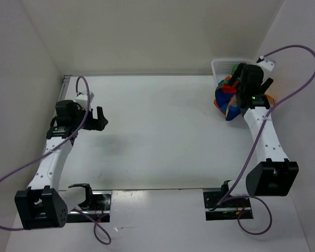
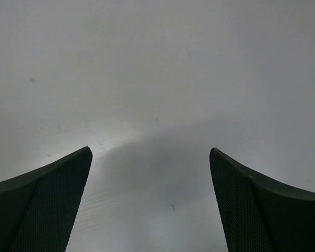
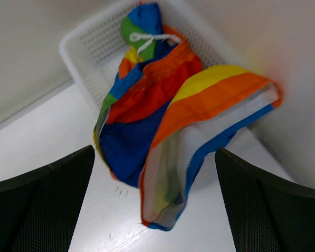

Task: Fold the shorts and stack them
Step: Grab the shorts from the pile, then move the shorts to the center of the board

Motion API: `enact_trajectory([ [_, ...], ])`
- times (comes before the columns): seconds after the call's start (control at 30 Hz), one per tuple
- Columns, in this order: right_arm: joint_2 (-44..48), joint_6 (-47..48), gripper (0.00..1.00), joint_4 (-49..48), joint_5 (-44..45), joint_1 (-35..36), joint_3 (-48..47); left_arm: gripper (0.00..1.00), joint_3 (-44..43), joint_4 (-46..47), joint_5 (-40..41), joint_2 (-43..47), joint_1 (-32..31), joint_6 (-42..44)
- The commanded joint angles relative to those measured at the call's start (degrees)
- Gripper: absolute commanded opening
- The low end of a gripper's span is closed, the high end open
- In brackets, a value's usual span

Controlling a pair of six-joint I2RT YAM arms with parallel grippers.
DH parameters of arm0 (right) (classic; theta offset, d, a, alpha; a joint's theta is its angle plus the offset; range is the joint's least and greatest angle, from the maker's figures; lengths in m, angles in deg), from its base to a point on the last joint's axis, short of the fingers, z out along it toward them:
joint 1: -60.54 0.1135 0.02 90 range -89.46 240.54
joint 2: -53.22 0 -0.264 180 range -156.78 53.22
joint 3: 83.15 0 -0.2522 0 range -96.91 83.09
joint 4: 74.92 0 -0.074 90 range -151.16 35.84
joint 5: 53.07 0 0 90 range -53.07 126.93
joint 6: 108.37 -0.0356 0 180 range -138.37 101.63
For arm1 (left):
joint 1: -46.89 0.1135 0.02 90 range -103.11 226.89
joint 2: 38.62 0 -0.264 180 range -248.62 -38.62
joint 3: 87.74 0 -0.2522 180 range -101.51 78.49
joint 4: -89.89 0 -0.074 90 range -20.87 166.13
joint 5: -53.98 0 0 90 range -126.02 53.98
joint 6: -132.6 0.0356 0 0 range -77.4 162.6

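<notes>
At the far right corner of the table (image 1: 157, 131), we see the shorts (image 3: 163, 105) crumpled in a heap, spilling from the white mesh basket (image 3: 89, 47) onto the tabletop, their white drawstring (image 3: 149, 38) at the basket end. Our right gripper (image 3: 155, 151) hangs above them, jaws spread wide, holding nothing. Our left gripper (image 2: 150, 150) hovers over the table's left side, jaws likewise apart.

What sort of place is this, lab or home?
Probably a lab test cell: white table boxed in by plain white walls, left arm and right arm bolted at its edge, only a basket and shorts as props.
</notes>
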Motion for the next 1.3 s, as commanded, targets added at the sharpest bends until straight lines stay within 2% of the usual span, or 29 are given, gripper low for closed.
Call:
enact_trajectory([
  [0.0, -4.4, -3.8, 1.00, 7.9, -8.6, 1.1, -2.2, 0.99, -3.0, -12.0, 0.8, -5.9, -1.2, 0.2],
  [0.13, -9.7, -7.4, 1.00, 10.0, -12.8, -4.5, -1.2, 0.99, -6.0, -12.3, 5.5, -8.4, -4.8, 0.2],
  [0.33, -16.8, -8.0, 1.00, 9.9, -12.0, -5.1, -1.2, 0.99, -7.1, -15.0, 9.1, -10.7, -8.1, 0.2],
  [0.4, -17.4, -8.0, 0.92, 10.4, -12.0, -5.6, -1.2, 0.99, -7.1, -15.0, 8.1, -10.7, -8.1, 0.2],
  [0.43, -17.4, -8.0, 0.85, 10.4, -12.0, -5.6, -1.2, 0.99, -7.1, -15.0, 8.1, -10.7, -8.1, 0.2],
  [0.47, -17.4, -8.0, 0.64, 9.6, -12.6, -5.6, -1.2, 0.99, -6.4, -15.0, 7.1, -10.7, -8.1, 0.2],
  [0.53, -16.7, -8.0, 0.35, 9.1, -12.6, -5.6, -1.2, 0.99, -5.9, -15.0, 5.6, -10.7, -8.1, 0.2],
  [0.57, -16.7, -8.0, 0.08, 9.1, -13.2, -5.6, -1.9, 0.99, -5.9, -15.0, 4.4, -10.2, -8.1, 0.2],
  [0.6, -15.9, -8.0, 0.00, 9.1, -13.2, -5.6, -2.6, 0.99, -5.3, -15.0, 4.4, -10.2, -8.1, 0.2],
  [0.77, -8.1, -5.8, 0.00, 6.0, -14.7, -2.8, -9.9, 0.99, -6.2, -13.8, 4.4, -10.2, -8.1, 0.2],
  [0.87, -2.4, -1.8, 0.00, -0.2, -9.0, 4.5, -15.2, 0.99, -7.9, -12.8, 4.4, -10.2, -8.1, 0.2],
  [0.9, -1.7, 0.0, 0.00, -1.5, -3.6, 9.6, -17.1, 0.99, -7.9, -12.1, 5.0, -10.2, -8.1, 0.2],
  [0.97, -1.7, 6.2, 0.00, -4.9, 1.9, 14.9, -23.5, 0.99, -8.9, -10.7, 5.9, -10.7, -8.1, 0.2],
  [1.0, -1.7, 8.5, 0.00, -5.9, 5.2, 20.2, -25.5, 0.99, -9.8, -10.1, 7.0, -10.7, -8.7, 0.2],
  [1.07, -3.9, 13.5, 0.00, -8.3, 7.3, 25.6, -31.5, 0.99, -10.6, -9.2, 8.2, -10.7, -8.7, 0.2],
  [1.17, -8.8, 14.9, 0.00, -6.9, 8.8, 35.5, -37.6, 0.99, -12.3, -7.4, 10.0, -10.7, -8.7, 0.2],
  [1.2, -10.1, 14.9, 0.03, -6.2, 8.8, 37.9, -38.2, 0.99, -12.9, -7.4, 10.7, -10.7, -8.7, 0.2],
  [1.23, -12.6, 14.9, 0.18, -5.0, 7.7, 41.8, -37.5, 0.99, -12.9, -6.5, 12.6, -10.7, -8.7, 0.2],
  [1.27, -13.8, 13.5, 0.23, -4.3, 6.7, 43.4, -36.7, 0.99, -13.5, -5.9, 13.4, -10.1, -8.1, 0.2],
])
